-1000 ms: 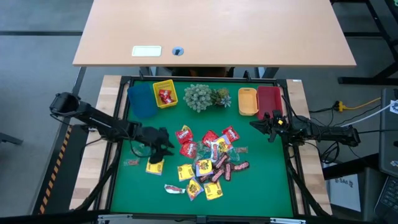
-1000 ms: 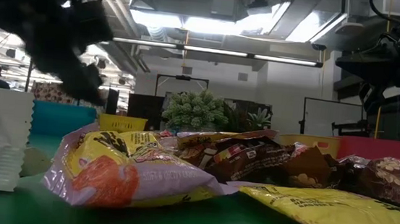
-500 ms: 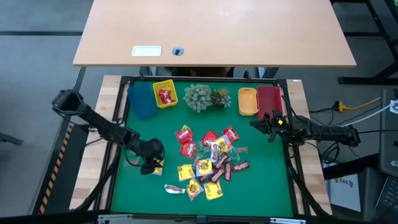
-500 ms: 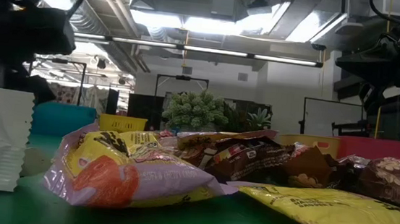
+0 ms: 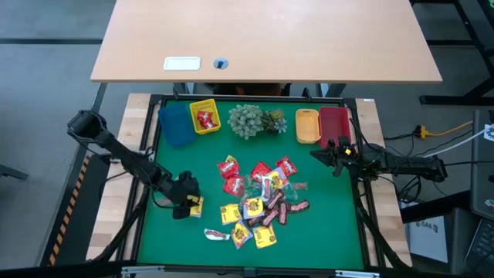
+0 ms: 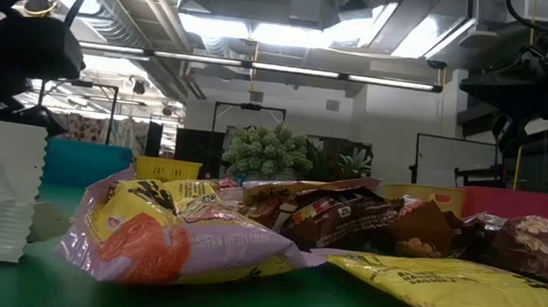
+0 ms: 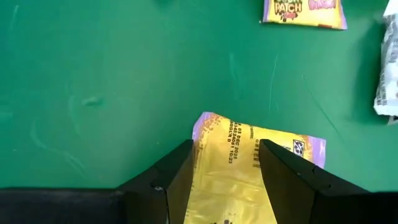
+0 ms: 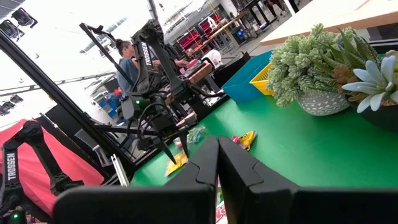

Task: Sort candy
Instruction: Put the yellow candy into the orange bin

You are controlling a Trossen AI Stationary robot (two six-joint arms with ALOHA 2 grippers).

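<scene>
Over the last second the left claw (image 5: 185,205) has swung in from beside the heap and dropped onto a lone yellow packet (image 7: 239,171) at the left edge of the candy pile (image 5: 258,202) on the green counter (image 5: 324,239). Its fingers (image 7: 163,180) are spread, one at the packet's left edge and the other over the packet, so a pinch looks imminent but is not made. The packet lies flat, its long axis running away from the wrist. The right claw (image 5: 336,157), pressed together and empty, waits by the red bin (image 5: 333,120).
</scene>
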